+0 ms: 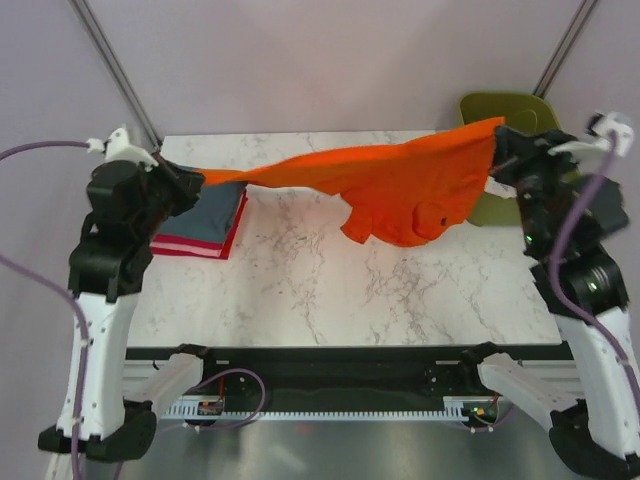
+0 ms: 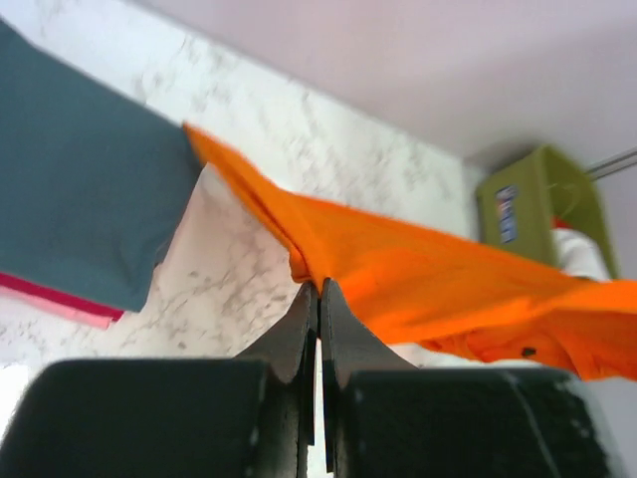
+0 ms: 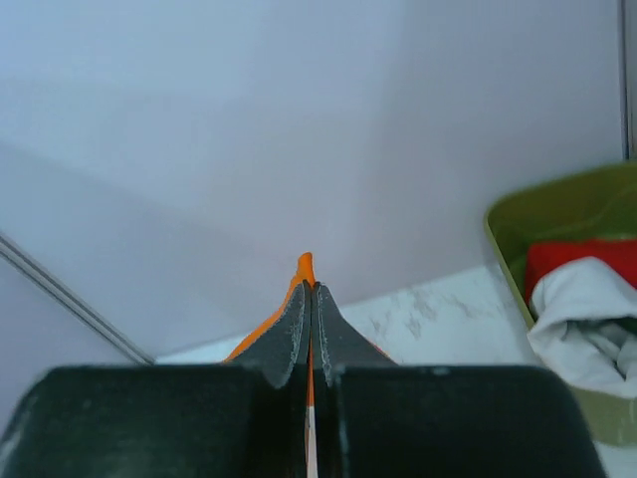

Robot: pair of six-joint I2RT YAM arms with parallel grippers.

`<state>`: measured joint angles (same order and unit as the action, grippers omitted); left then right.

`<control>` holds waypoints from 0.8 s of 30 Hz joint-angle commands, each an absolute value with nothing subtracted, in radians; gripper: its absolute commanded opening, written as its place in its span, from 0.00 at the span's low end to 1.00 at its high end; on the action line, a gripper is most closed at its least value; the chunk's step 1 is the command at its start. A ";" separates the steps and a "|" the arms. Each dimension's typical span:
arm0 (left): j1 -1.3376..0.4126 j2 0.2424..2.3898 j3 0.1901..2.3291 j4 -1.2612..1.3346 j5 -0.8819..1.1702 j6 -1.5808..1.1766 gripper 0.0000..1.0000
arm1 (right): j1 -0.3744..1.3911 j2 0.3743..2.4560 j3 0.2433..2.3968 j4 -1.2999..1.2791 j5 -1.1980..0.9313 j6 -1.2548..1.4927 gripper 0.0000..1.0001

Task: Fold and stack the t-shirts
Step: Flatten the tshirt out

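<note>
**Orange tee stretched between both arms over the bench**

The marble-patterned bench (image 1: pixel 330 300) runs away from the two arm bases at the near edge. Over its far half the orange t-shirt (image 1: pixel 400 185) hangs stretched from left to right. Its top edge is pulled into a line, and its body and one sleeve droop toward the middle of the bench.

The left end effector (image 2: pixel 318 289) is clenched on the shirt's narrow left tip, with orange cloth pinched between the pressed-together fingers. The right end effector (image 3: pixel 311 289) is clenched on the shirt's right corner, where a sliver of orange shows past the fingertips.

At the far left, just beside the left end effector, a folded grey-blue t-shirt (image 1: pixel 205 215) lies flat on a red folded tee (image 1: pixel 190 248), whose edge shows along the near side.

On the far right corner stands the olive-green bin (image 3: pixel 557 214). It holds a red bundle (image 3: pixel 577 261) with a crumpled white t-shirt (image 3: pixel 582 319) against it.
</note>
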<state>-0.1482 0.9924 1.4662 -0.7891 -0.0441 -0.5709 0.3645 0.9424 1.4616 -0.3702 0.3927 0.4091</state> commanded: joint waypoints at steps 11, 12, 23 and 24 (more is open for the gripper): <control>-0.149 0.762 1.718 -0.862 -0.005 -0.733 0.02 | 0.361 0.725 1.793 -0.345 0.341 0.351 0.00; -0.150 0.782 1.726 -0.865 0.023 -0.738 0.02 | 0.362 0.741 1.811 -0.350 0.342 0.353 0.00; -0.150 0.920 1.438 -0.719 -0.022 -0.759 0.02 | 0.362 0.910 1.580 -0.307 0.509 0.390 0.00; -0.150 0.931 1.402 -0.686 -0.012 -0.765 0.02 | 0.362 0.920 1.550 -0.286 0.511 0.394 0.00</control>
